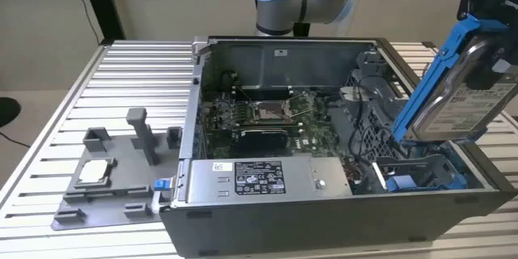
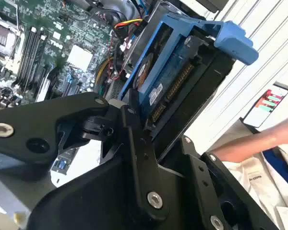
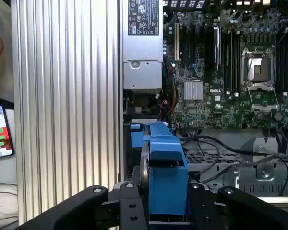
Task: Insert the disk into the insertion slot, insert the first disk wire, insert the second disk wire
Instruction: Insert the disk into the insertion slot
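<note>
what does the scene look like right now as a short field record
claw: shut on the disk, gripping its blue carrier frame
disk pose: upright, lifted above the case at the exterior view's right
insertion slot: below the disk, disk not yet in it
power supply: along the case's near wall
person: a forearm beside the case

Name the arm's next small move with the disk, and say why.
Probably ease the disk down toward the slot while keeping it upright. The claw holds the disk upright above the slot, and it is not yet seated.
</note>
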Controlling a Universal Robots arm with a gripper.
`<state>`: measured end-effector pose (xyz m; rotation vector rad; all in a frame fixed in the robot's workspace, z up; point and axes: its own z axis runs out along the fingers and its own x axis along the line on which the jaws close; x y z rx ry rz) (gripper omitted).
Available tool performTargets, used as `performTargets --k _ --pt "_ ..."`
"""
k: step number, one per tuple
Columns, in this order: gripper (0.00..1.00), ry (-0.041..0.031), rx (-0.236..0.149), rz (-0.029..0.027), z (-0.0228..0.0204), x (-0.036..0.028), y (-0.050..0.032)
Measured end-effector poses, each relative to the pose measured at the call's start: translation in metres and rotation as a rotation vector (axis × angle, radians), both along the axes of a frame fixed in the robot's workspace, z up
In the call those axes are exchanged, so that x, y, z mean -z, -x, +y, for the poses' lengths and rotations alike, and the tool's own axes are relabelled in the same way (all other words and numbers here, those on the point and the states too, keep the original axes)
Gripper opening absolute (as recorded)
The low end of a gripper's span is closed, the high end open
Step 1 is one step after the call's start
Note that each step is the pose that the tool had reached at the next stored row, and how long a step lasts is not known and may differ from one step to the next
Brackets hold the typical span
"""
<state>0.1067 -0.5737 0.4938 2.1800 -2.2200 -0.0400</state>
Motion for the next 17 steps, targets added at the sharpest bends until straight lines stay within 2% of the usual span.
performTargets --k 8,9,11,12,13,17 --pt "0.0 0.0 0.0 0.0 0.0001 0.0 0.0" --pt "0.0 -0.0002 -0.002 -0.0027 0.0001 0.0003 0.0001" --pt "0.0 -0.0006 -0.009 -0.0171 0.0 0.001 0.0001" --pt "0.0 -0.0007 -0.011 -0.0215 -0.0003 0.0017 0.0" --pt "0.0 -0.001 -0.012 -0.0229 -0.0008 0.0031 -0.0001" --pt "0.0 -0.001 -0.012 -0.0231 -0.0022 0.009 0.0"
